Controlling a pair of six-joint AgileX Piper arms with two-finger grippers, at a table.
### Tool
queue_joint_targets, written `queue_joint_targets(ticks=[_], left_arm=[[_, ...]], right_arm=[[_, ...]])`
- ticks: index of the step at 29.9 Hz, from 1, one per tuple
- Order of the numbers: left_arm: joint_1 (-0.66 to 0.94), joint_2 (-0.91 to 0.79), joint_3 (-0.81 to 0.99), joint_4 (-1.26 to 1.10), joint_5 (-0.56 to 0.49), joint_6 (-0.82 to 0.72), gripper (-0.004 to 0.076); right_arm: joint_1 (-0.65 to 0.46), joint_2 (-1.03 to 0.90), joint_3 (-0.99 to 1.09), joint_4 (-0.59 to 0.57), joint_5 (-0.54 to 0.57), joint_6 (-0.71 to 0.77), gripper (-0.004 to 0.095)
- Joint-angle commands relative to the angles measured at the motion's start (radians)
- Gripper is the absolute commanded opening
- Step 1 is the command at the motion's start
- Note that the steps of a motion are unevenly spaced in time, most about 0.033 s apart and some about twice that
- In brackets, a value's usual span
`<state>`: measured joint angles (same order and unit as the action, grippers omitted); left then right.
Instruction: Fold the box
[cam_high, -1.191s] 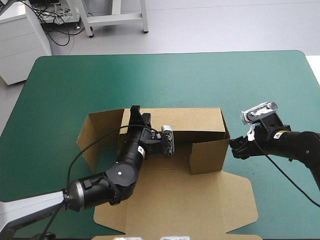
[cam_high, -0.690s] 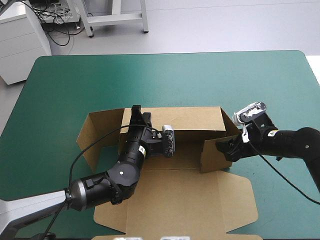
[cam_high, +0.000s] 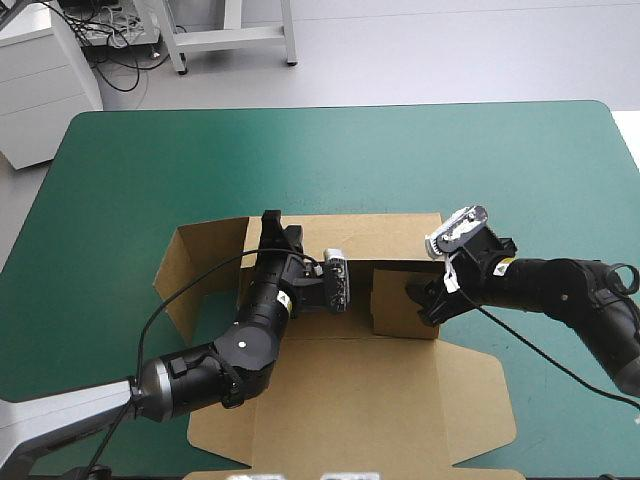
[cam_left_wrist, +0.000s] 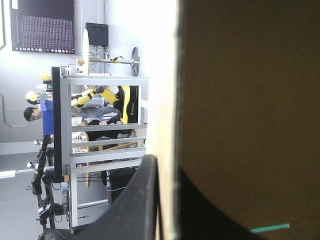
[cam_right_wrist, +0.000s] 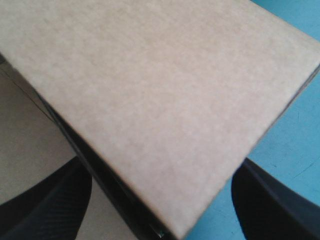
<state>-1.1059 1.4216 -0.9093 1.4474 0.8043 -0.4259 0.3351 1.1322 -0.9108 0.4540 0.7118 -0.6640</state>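
Box (cam_high: 370, 400) long axis runs L-R, far wall (cam_high: 380, 240) upright.

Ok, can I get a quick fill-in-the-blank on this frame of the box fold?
1. The box lies on a ____ cover.
2. The left pincer grips the top panel by its ____ edge.
3. The right pincer is ____, a side flap between its fingers.
Missing words: teal-green; near; open.

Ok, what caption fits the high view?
Left gripper clamps the brown box's top panel; open right gripper straddles a raised side flap.
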Motion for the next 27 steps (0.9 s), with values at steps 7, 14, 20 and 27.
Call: queue_joint_targets(ticks=[7,14,20,27], left_arm=[[-0.005,-0.016,-0.015,-0.065,-0.079,-0.008,-0.0032],[-0.005,-0.016,-0.015,-0.068,-0.079,-0.022,-0.0031],[-0.009,-0.022,-0.028,-0.07,-0.076,-0.02,0.013],[-0.088,-0.03,-0.098,-0.068,0.038,0.003,0.0519]], right_arm=[[0.003,-0.016,-0.023,-0.033,-0.09,0.046,0.0291],[0.003,-0.016,-0.023,-0.033,-0.05,0.046,-0.0018],[0.003,-0.016,-0.023,-0.036,-0.057,0.059,-0.0018],[0.003,-0.016,-0.023,-0.093,-0.087,0.181,-0.0017]])
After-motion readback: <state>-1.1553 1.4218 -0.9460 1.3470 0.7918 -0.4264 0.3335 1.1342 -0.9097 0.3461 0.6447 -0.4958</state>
